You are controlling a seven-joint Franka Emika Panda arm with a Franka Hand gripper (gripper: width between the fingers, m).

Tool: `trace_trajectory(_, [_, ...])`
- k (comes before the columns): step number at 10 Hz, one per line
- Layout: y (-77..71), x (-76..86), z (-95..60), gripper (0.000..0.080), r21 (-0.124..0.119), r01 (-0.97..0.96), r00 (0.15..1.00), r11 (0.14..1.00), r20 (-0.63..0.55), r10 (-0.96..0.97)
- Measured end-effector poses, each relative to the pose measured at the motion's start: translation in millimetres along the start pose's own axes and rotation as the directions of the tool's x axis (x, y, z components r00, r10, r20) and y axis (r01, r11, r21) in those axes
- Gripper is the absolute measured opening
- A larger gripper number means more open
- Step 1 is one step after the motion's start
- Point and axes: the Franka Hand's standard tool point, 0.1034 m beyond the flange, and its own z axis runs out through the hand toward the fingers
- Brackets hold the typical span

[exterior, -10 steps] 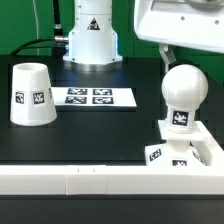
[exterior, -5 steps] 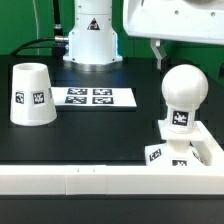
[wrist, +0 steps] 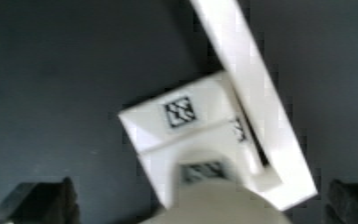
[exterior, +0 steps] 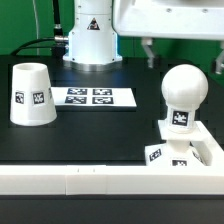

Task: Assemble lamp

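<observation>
The round necked bulb [exterior: 185, 90] stands upright in the low square base [exterior: 205, 150] at the exterior view's right. The cup-like shade [exterior: 31, 94] stands mouth down at the left, apart from them. My gripper [exterior: 184, 58] hangs open and empty just above the bulb, one finger on each side, touching nothing. In the wrist view the gripper [wrist: 197, 205] is open with dark fingers [wrist: 43, 200] at both edges. The blurred bulb top [wrist: 211, 205] lies between them, and the base [wrist: 179, 120] with its tag lies beyond it.
The marker board [exterior: 92, 97] lies flat mid-table behind the shade. A long white rail [exterior: 80, 182] runs along the front edge against the base and also shows in the wrist view [wrist: 247, 90]. The robot's white pedestal [exterior: 90, 38] stands at the back.
My gripper has drifted toward the exterior view's left above the bulb. The bulb, base and shade have not moved.
</observation>
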Motion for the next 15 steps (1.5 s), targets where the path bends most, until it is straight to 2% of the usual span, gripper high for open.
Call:
trace_trajectory(1, [27.8,-5.6,-2.5,0.0698,-0.002,0.061,0.998,0.998,-0.014,-0.061])
trace_trajectory(2, [49.0,-7.9,-0.9,0.0698,-0.007,0.09,0.996,0.996,-0.015,-0.09])
trace_trajectory(4, [85.6,0.9,3.3,0.0698,-0.02,0.143,0.989,0.989,-0.026,-0.144])
trace_trajectory(5, [93.2,3.0,4.4,0.0698,-0.024,0.136,0.99,0.99,-0.027,-0.136])
trace_trajectory(8, [90.3,1.7,4.9,0.0698,-0.024,0.142,0.989,0.99,-0.026,-0.142])
trace_trajectory(9, [95.7,-0.1,5.2,0.0698,-0.027,0.182,0.983,0.983,-0.022,-0.183])
trace_trajectory(12, [152.6,-26.8,4.4,0.0698,-0.036,0.284,0.959,0.958,-0.006,-0.284])
trace_trajectory(13, [171.6,-28.1,5.7,0.0698,-0.039,0.303,0.953,0.952,0.0,-0.303])
trace_trajectory(14, [185.6,-26.6,7.1,0.0698,-0.038,0.318,0.948,0.947,-0.003,-0.318])
trace_trajectory(15, [179.7,-26.7,6.3,0.0698,-0.037,0.322,0.947,0.946,-0.005,-0.323])
